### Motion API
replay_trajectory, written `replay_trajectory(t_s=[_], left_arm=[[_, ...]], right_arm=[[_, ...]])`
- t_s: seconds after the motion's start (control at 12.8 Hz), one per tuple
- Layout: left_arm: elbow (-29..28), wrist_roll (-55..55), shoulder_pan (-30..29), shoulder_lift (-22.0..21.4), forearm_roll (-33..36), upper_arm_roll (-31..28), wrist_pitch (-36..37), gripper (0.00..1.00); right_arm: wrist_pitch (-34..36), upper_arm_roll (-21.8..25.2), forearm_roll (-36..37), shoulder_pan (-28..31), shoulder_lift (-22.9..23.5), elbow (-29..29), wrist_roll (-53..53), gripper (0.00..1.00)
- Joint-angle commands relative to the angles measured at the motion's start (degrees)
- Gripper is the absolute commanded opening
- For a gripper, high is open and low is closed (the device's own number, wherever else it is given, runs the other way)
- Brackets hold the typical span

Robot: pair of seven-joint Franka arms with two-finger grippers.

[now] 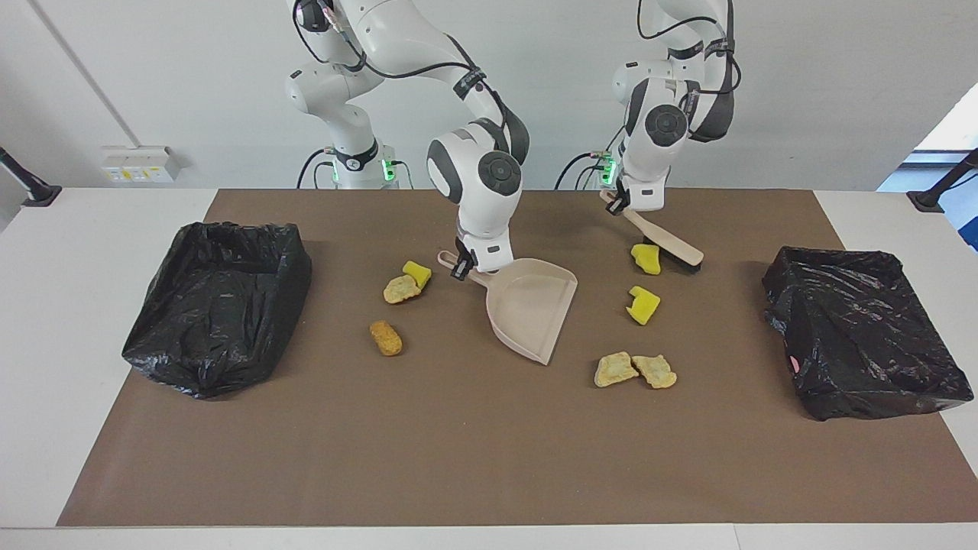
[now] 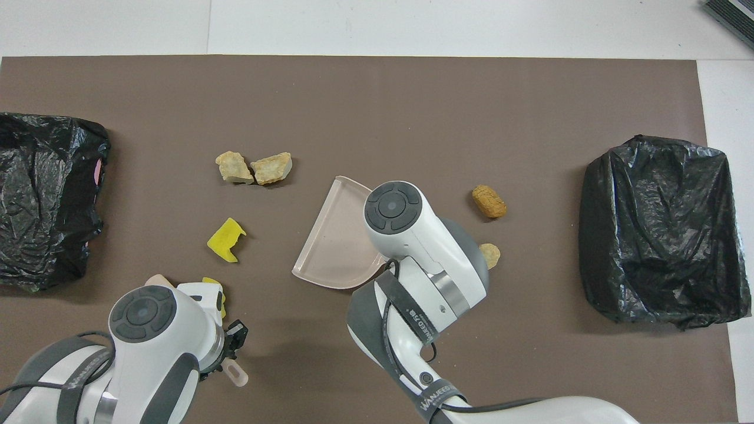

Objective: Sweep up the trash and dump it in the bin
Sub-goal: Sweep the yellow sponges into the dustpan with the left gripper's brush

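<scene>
Trash scraps lie scattered on your brown mat (image 1: 474, 458) across the middle of the table. You have a bright yellow sponge chunk (image 1: 646, 259) at upper right of centre in the facing view, touching the bristles of the beige hand brush (image 1: 663, 240). A second, notched yellow sponge chunk (image 1: 642, 305) sits just below it in that frame, and two tan bread-like lumps (image 1: 635, 370) lie touching each other lower still. Left of centre you see a small yellow chunk (image 1: 416, 273) touching a tan flat lump (image 1: 399, 289), and below them a golden-brown oblong lump (image 1: 386, 338) on its own.

Your left gripper (image 1: 617, 201), at upper right in the facing view, is pinched tight on the brush handle; the brush slants down with its head on the mat. Your right gripper (image 1: 461, 267), just left of centre, is clamped on the handle of the beige plastic dustpan (image 1: 531, 305), whose open lip points toward the lower right of the frame, toward the two tan lumps, though well apart from them.

One black-bag-lined bin (image 1: 218, 302) stands at the left of the facing view and another black-bag-lined bin (image 1: 863, 340) at the right. All seven scraps are on the mat, outside the dustpan and both bins.
</scene>
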State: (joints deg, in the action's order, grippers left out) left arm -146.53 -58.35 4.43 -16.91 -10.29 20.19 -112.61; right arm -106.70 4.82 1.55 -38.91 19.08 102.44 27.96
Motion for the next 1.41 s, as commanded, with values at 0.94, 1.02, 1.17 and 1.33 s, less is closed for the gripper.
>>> replay_trajectory(t_s=[0.94, 1.02, 1.17, 1.33], left_arm=[[14.5, 37.0, 0.7, 12.4, 0.7, 6.4, -6.1, 0.0], [15.0, 37.1, 0.8, 12.7, 0.3, 7.4, -6.4, 0.0], [16.9, 37.3, 2.2, 13.6, -1.7, 8.3, -5.5, 0.0], [21.4, 37.8, 3.0, 15.3, -2.5, 8.2, -4.6, 0.0]], right_arm=[[1.8, -0.3, 0.9, -1.1, -1.4, 1.2, -4.0, 0.0], [1.9, -0.3, 0.9, -1.1, -1.4, 1.2, -4.0, 0.0], [1.9, -0.3, 0.9, -1.1, -1.4, 1.2, -4.1, 0.0], [1.9, -0.3, 0.9, -1.1, -1.4, 1.0, -4.5, 0.0]])
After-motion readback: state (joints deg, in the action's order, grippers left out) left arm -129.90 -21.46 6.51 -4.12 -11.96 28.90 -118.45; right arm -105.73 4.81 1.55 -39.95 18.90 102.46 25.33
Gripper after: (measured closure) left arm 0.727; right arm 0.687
